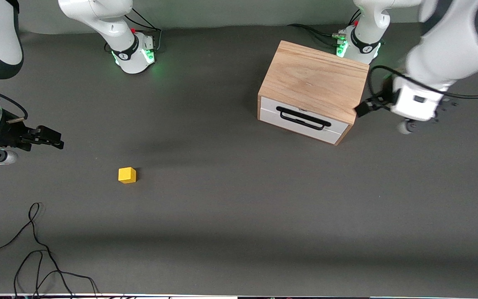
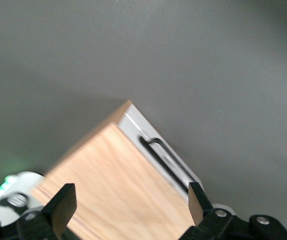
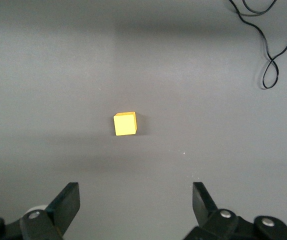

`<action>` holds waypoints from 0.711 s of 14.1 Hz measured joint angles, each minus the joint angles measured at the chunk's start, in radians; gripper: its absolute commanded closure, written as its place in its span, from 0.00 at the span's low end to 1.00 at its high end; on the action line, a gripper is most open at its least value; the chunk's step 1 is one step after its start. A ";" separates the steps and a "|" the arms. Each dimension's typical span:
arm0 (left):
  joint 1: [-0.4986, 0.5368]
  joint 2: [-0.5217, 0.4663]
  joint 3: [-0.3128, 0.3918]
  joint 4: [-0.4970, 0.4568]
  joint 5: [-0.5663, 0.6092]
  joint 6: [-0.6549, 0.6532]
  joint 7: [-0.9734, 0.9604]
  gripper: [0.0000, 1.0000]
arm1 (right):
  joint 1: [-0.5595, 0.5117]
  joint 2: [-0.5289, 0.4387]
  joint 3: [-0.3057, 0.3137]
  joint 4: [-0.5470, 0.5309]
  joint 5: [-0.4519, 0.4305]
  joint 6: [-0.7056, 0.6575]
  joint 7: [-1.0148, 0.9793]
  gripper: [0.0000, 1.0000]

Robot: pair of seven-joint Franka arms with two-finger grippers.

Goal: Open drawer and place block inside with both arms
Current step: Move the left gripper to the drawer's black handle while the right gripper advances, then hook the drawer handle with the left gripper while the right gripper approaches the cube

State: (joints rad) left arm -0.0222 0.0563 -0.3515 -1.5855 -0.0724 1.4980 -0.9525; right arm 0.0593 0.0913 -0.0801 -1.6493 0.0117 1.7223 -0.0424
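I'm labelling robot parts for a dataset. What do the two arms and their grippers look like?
Both arms are glossy white with rounded links, dark joint sections and black cables; their bases have black bands and glow green. The left gripper and right gripper each have two flat black fingers on black bolted mounts. The right arm's wrist carries a silver cylinder.

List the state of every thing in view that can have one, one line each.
drawer: shut, front panel flush with the cabinet.
cabinet: upright on the table.
block: resting on the table, untouched, toward the right arm's end.
left gripper: jaws open, empty, over the cabinet's edge.
right gripper: jaws open, empty, over the table near the block.
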 measured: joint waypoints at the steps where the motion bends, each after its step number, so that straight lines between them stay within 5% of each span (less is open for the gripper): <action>1: -0.014 0.009 -0.033 0.004 -0.001 0.018 -0.132 0.00 | 0.001 0.007 0.002 0.001 0.000 0.009 0.000 0.00; 5: -0.137 0.069 -0.064 0.051 0.001 0.047 -0.562 0.00 | 0.022 0.048 0.008 0.001 0.000 0.029 0.000 0.00; 10: -0.179 0.135 -0.055 0.041 0.006 0.008 -0.676 0.00 | 0.023 0.085 0.004 0.002 0.000 0.055 -0.001 0.00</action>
State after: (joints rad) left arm -0.2009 0.1915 -0.4066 -1.5447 -0.0664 1.5059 -1.6286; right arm 0.0827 0.1761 -0.0761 -1.6469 0.0117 1.7775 -0.0430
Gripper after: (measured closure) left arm 0.000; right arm 0.000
